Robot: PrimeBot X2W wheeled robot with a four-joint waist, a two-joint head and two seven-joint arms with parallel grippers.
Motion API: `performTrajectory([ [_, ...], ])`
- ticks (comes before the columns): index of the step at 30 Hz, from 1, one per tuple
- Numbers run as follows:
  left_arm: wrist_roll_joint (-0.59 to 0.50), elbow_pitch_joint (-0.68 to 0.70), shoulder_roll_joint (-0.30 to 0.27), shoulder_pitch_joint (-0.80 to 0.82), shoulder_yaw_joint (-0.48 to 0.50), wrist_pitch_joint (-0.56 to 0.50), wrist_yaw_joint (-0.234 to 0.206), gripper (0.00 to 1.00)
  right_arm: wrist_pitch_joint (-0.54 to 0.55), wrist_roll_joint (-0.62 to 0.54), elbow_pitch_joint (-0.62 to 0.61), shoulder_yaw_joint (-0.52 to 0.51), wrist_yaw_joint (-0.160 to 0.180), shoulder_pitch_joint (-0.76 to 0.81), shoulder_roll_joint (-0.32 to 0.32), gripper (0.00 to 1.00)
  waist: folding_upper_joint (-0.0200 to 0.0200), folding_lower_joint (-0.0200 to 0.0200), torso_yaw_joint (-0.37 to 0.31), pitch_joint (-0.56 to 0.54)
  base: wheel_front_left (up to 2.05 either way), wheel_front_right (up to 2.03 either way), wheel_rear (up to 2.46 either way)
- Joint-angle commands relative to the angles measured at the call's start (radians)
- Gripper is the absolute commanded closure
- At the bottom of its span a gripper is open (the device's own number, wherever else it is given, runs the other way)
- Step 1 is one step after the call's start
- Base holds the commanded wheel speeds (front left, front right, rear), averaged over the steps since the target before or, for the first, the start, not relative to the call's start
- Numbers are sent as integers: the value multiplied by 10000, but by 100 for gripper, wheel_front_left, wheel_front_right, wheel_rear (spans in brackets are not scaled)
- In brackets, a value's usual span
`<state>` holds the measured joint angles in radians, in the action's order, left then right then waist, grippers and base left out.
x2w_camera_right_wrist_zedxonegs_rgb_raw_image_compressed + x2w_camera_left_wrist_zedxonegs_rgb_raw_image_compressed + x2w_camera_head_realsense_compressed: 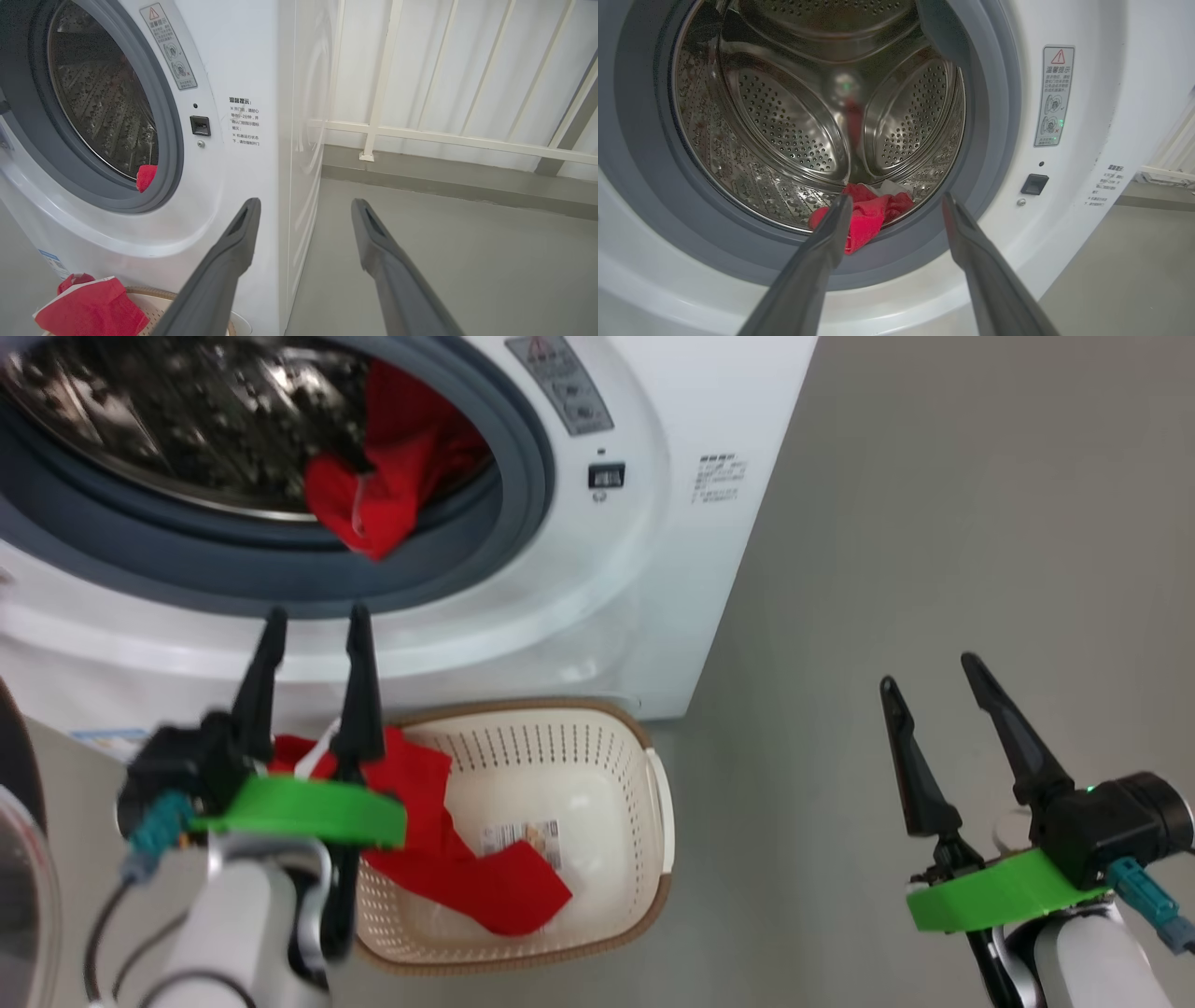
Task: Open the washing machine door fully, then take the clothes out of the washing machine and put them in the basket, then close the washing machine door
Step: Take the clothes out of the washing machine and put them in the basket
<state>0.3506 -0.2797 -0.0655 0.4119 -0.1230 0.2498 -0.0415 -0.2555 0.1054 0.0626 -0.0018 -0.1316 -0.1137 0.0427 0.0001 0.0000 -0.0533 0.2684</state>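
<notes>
Spilling over the grey rubber ring of the washing machine (672,523), red clothes (392,476) sit in the perforated steel drum; more lie in the near cream basket (597,747) beside its barcoded label (520,838). Left claw (317,616) and right claw (929,672) gape empty.

On washer (1111,93) front: warning sticker (1054,95) w/ red triangle + 温馨提示, right of opening. Another 温馨提示 note (244,120) printed nearby. Also paper label (520,837) in basket (523,707): barcode, txt unreadable.
</notes>
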Motion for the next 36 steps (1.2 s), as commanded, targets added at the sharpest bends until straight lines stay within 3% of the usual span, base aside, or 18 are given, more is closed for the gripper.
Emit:
performTrajectory([
  [1,-72,-3,-219,631,374,109,147,0,-63,-1,-322,255,9,-354,75,0,-1,0,47,770,0,0,0],
  [19,632,-3723,-822,5691,1054,37,1161,0,-63,-207,-725,427,9,-1623,75,0,-1,0,-140,3103,0,0,0],
  [27,1560,-5058,-826,7031,956,-1409,1582,0,-63,-202,-640,478,9,-1756,75,0,-1,0,-195,3380,0,0,0],
  [36,2323,-5798,-859,7779,730,-2983,1690,0,-63,-175,-538,574,9,-1904,75,0,-1,0,-292,3504,0,0,0],
])
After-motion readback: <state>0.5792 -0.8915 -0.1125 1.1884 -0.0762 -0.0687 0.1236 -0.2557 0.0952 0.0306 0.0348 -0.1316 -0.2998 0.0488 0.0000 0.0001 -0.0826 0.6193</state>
